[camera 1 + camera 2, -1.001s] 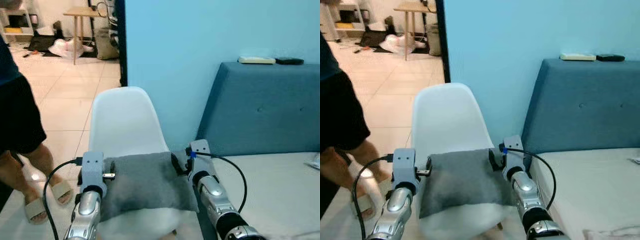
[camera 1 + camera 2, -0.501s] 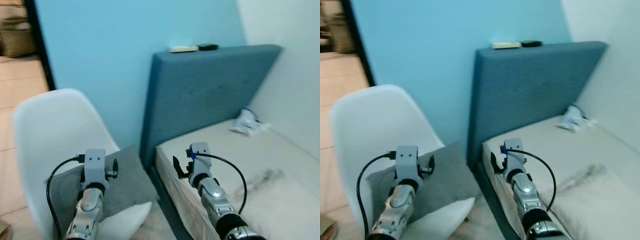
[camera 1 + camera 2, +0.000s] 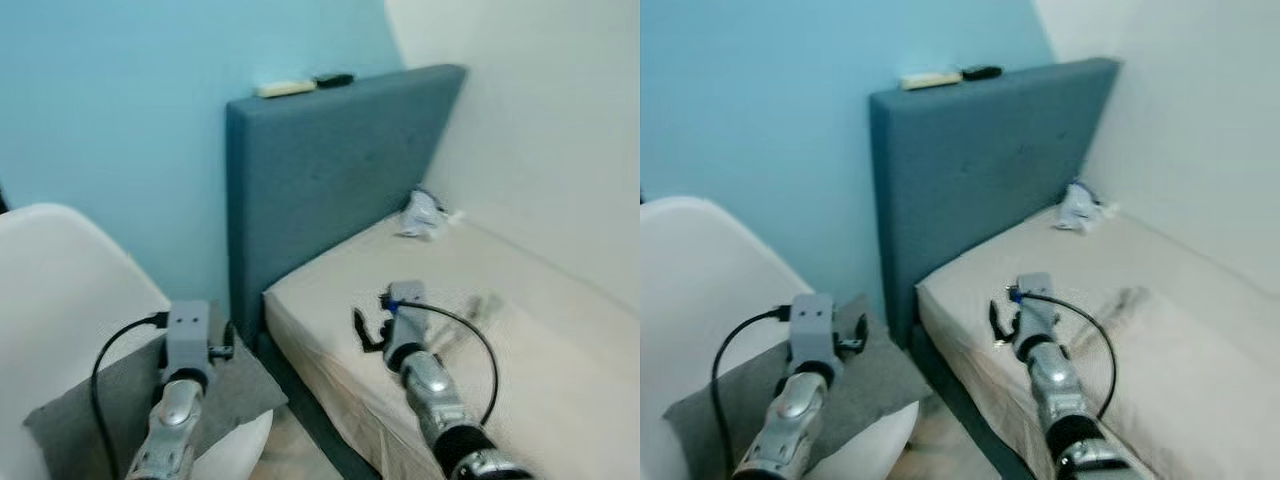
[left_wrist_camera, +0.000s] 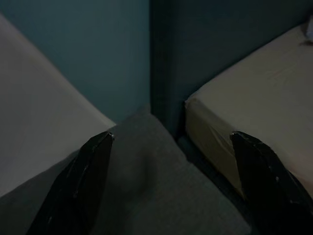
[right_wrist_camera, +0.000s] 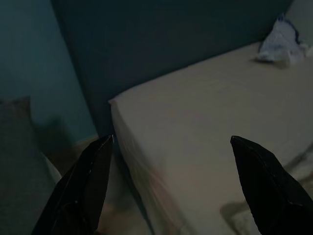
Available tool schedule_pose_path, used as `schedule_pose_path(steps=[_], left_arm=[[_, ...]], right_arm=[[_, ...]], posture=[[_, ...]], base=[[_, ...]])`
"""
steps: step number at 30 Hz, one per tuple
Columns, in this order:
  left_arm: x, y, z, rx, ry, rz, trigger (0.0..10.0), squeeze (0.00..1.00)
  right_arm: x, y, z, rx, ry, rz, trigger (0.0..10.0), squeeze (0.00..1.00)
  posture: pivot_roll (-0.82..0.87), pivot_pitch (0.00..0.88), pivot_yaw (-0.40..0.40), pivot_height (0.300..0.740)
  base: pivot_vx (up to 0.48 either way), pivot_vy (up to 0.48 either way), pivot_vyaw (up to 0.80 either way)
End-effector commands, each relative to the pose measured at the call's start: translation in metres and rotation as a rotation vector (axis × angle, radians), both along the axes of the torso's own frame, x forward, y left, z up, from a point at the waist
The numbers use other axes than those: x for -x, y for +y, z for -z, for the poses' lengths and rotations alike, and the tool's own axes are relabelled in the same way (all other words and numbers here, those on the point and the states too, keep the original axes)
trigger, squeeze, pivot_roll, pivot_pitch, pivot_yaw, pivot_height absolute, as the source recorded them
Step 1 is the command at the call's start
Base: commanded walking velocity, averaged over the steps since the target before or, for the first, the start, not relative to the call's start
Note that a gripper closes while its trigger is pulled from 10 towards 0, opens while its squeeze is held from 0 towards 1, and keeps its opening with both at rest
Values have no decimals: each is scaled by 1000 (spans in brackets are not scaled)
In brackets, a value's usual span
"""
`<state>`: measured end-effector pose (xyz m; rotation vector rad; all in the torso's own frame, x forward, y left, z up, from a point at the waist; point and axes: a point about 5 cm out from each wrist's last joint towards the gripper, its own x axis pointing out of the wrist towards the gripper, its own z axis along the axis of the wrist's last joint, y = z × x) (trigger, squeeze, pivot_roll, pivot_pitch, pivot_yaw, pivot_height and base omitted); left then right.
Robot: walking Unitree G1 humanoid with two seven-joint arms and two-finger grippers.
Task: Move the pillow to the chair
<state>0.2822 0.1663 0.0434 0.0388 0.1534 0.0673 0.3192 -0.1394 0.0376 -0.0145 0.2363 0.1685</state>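
I count one grey pillow (image 3: pixel 865 385); it lies on the seat of one white chair (image 3: pixel 60 290), beside one bed (image 3: pixel 1160 300) with a blue headboard (image 3: pixel 320 170); two small items (image 3: pixel 300 84) sit on the headboard's top edge; one crumpled white object (image 3: pixel 1080 207) rests on the mattress near the wall. My left gripper (image 4: pixel 168 181) hangs over the pillow, fingers spread wide, holding nothing; whether they touch the fabric I cannot tell. My right gripper (image 5: pixel 168 181) hangs over the bed's near corner, fingers equally wide apart, empty.
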Motion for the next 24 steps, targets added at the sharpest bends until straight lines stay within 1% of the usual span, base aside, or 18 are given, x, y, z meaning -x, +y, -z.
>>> schedule_pose_path(steps=[1, 5, 6, 15, 24], left_arm=[[0, -6, -1, 4, -10, 24, 10000, 0], [1, -8, -2, 11, -24, 37, 10000, 0], [1, -8, -2, -14, -25, 27, 10000, 0], [2, -10, -3, 8, -45, 38, 10000, 0], [2, -11, -3, 18, -40, 51, 10000, 0]], right_arm=[[1, -7, 1, 10, 10, 19, 10000, 0], [1, -9, 2, 10, 12, 31, 10000, 0], [2, -10, 3, 9, 13, 33, 10000, 0], [4, -10, 4, 16, 14, 33, 10000, 0], [4, -12, 4, 19, 17, 39, 10000, 0]], posture=[[69, 28, -81, 740], [65, 32, -77, 740], [65, 33, -76, 740], [64, 37, -73, 740], [65, 41, -70, 740]], base=[[0, 0, -800], [0, 0, -800], [0, 0, -800], [0, 0, -800], [0, 0, -800]])
